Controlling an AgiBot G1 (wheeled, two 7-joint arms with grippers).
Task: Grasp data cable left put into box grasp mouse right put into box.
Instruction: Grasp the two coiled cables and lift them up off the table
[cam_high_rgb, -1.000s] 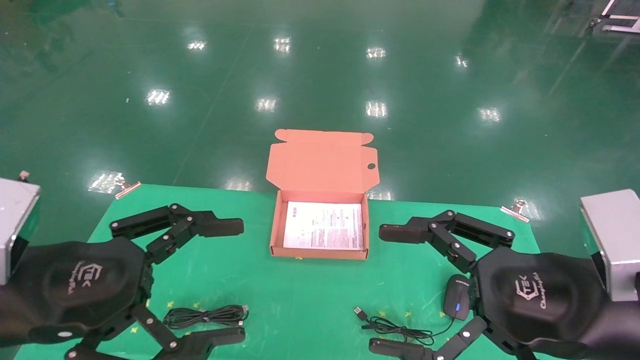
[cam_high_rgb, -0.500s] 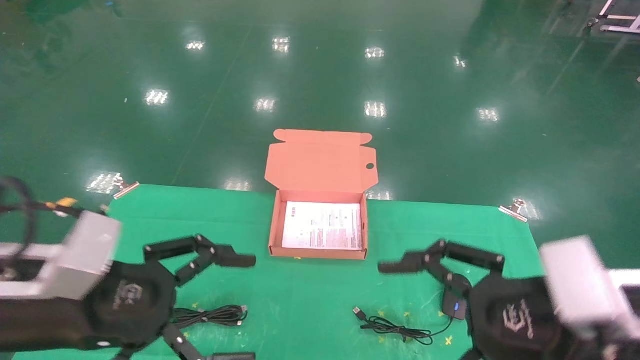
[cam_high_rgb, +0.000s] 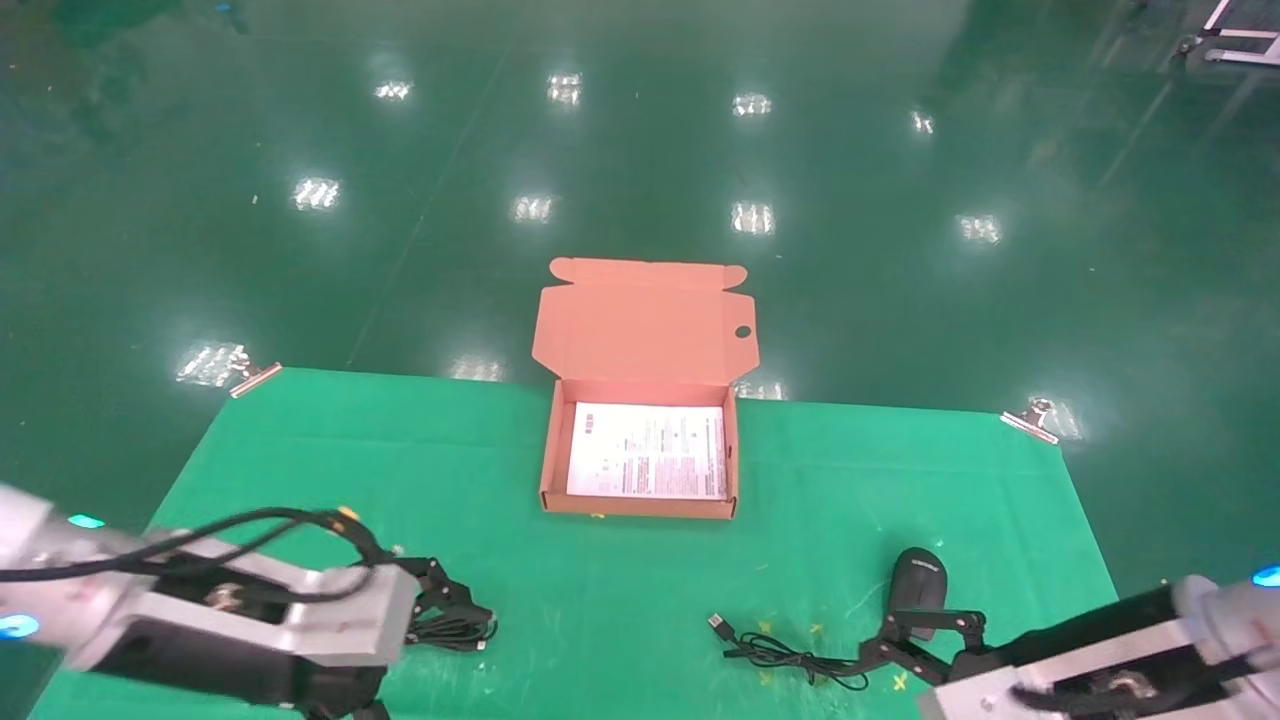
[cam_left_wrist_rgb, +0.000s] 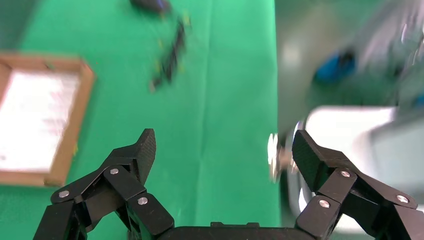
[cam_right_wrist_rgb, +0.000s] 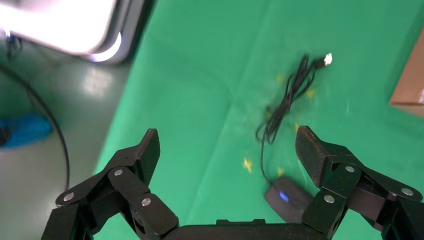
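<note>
Both jaws wide open, empty; left gripper (cam_left_wrist_rgb: 222, 152) beside bundled black data cable (cam_high_rgb: 455, 630); black oval mouse (cam_high_rgb: 918, 592) by right gripper (cam_right_wrist_rgb: 227, 150); orange cardboard box (cam_high_rgb: 640, 455) open; risk: loose hank slips.

light: bright, overhead | glare: lamp spots on glossy green floor (cam_high_rgb: 640, 150) beyond orange-brown cardboard box (cam_high_rgb: 640, 440) | blur: left wrist view smeared

A table (cam_high_rgb: 300, 450) covered with a green cloth is seen above a glossy green floor (cam_high_rgb: 640, 150). An open cardboard box (cam_high_rgb: 640, 505) is placed at its far middle. A bundled cable (cam_high_rgb: 455, 632) is laid near the left front, and a mouse (cam_high_rgb: 918, 580) with its cord (cam_high_rgb: 790, 655) near the right front.
</note>
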